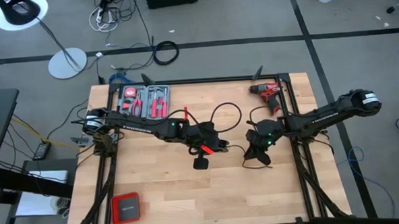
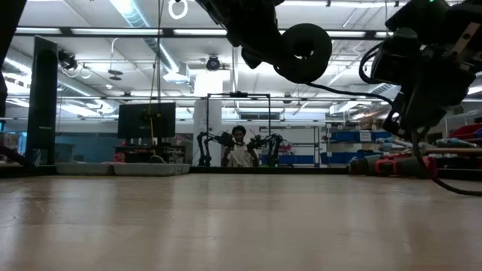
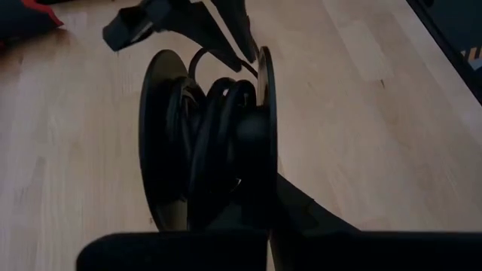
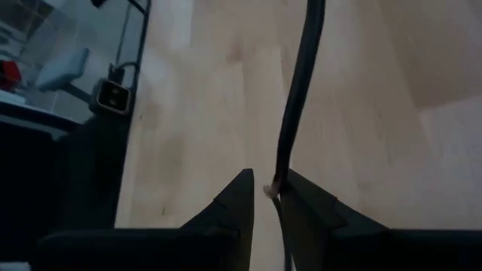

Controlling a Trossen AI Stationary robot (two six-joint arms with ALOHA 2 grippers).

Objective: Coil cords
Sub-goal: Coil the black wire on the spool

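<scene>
Bimanual coiling, mid-step. My left gripper hangs above the middle of the pale wooden surface, its jaws closed on a black double-flanged plastic spool that already carries several turns of the thin black flexible cord. My right gripper hangs just beside it, nearer the red cordless drill, jaws part open around the free run of cord, which passes between its fingertips and loops across the surface towards the spool. To wind well, I judge I should keep the run lightly taut, feed it squarely between the flanges, and let it slide without kinking; slack may spill a turn over the rim.
</scene>
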